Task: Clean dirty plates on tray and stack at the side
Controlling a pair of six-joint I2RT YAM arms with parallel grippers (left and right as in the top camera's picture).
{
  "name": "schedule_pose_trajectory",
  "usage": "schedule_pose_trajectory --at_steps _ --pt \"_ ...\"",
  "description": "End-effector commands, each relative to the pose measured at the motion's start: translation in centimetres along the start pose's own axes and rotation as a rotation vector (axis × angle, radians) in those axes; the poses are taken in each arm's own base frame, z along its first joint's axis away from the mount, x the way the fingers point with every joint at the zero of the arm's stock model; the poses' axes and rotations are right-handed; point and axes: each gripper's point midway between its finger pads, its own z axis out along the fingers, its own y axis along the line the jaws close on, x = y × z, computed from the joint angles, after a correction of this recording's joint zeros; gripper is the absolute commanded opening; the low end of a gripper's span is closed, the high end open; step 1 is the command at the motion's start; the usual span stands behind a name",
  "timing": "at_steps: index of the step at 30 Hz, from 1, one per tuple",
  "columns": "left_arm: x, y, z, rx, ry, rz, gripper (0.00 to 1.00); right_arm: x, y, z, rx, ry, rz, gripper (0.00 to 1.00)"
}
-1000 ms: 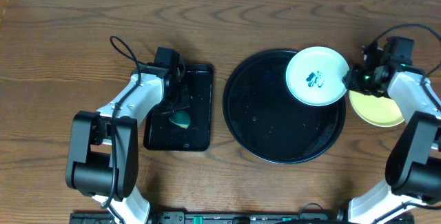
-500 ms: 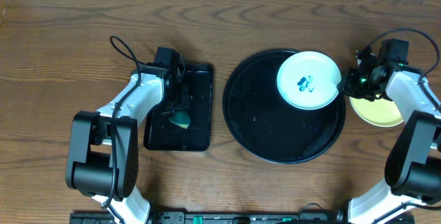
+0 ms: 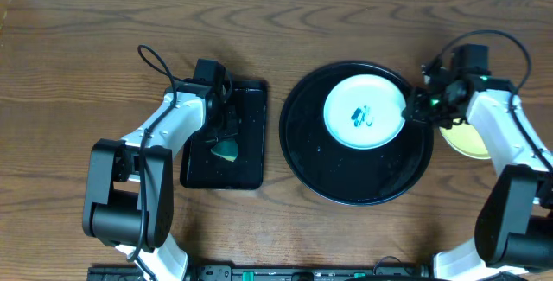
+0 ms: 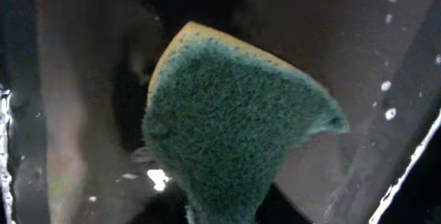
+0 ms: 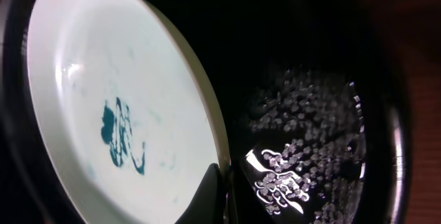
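A pale blue-white plate [image 3: 364, 111] with a blue-green scribble at its centre is over the upper middle of the round black tray [image 3: 320, 169]. My right gripper [image 3: 415, 108] is shut on its right rim; the right wrist view shows a finger on the plate's edge [image 5: 222, 182] and the plate [image 5: 117, 114] above the wet tray [image 5: 310, 114]. A pale yellow plate [image 3: 473, 138] lies on the wood at the right, partly hidden by the right arm. My left gripper [image 3: 221, 134] is opening around a green sponge [image 4: 227, 134], over the rectangular tray. A third plate is out of view.
A smaller rectangular black tray [image 3: 226, 134] lies left of the round tray, with the sponge [image 3: 226, 150] over it. Brown wood tabletop [image 3: 346, 22] surrounds both trays. Water drops dot the round tray.
My right gripper has carried the blue-white plate leftward from the tray's upper right edge to its upper middle. The left arm has not moved.
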Motion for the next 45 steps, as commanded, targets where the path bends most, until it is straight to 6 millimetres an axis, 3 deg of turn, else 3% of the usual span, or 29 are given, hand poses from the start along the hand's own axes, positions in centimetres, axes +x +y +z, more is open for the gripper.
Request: schedule_pose_trajectory --at_steps 1,13,15,19,20,29,40,45 --pt "0.0 0.4 -0.1 -0.015 -0.002 -0.002 0.41 0.1 0.3 1.1 0.057 0.017 -0.004 0.01" --pt "0.1 0.4 -0.1 -0.018 0.004 -0.002 0.54 1.1 2.4 2.7 0.111 0.040 -0.065 0.01" --pt "0.1 0.4 -0.1 -0.018 0.004 -0.002 0.48 1.2 2.4 2.8 0.122 0.038 -0.061 0.01" --pt "0.1 0.4 -0.1 -0.018 0.005 -0.002 0.12 1.3 2.8 2.9 0.120 0.039 -0.072 0.01" --pt "0.2 0.4 -0.1 -0.019 0.007 -0.003 0.08 1.3 2.8 2.9 0.119 0.040 -0.073 0.01" --pt "0.0 0.3 -0.4 -0.015 -0.003 -0.001 0.07 1.3 2.8 2.9 0.120 0.039 -0.073 0.01" --pt "-3.6 -1.9 -6.5 0.073 -0.236 0.035 0.07 1.2 2.7 2.9 0.126 0.034 -0.074 0.01" --pt "-3.9 -2.1 -7.2 0.083 -0.262 0.039 0.07 1.2 2.7 2.9 0.126 0.034 -0.074 0.01"
